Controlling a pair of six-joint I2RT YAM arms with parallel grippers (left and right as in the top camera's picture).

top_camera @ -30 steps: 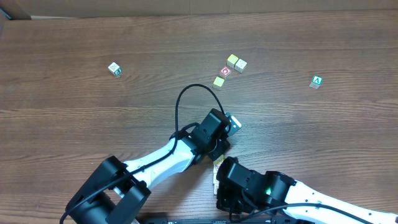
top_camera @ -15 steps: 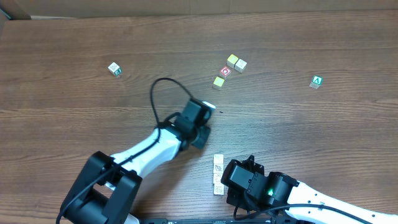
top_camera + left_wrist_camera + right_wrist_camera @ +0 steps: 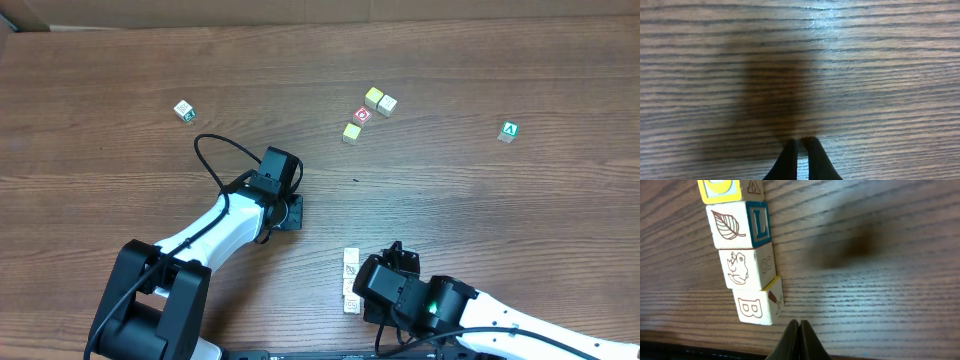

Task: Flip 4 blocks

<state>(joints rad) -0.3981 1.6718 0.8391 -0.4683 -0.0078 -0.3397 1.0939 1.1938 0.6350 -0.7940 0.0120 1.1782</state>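
Blocks [image 3: 740, 265] beside right pincer [image 3: 798, 324] (closed)

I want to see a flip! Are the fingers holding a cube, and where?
Nothing is held. The left fingers are shut over the brown wood-grain table; the right fingers are shut near the row of pale wooden cubes.

Matt pale-wood blocks [image 3: 741, 266] sit on a grained, glossy table [image 3: 865, 75].
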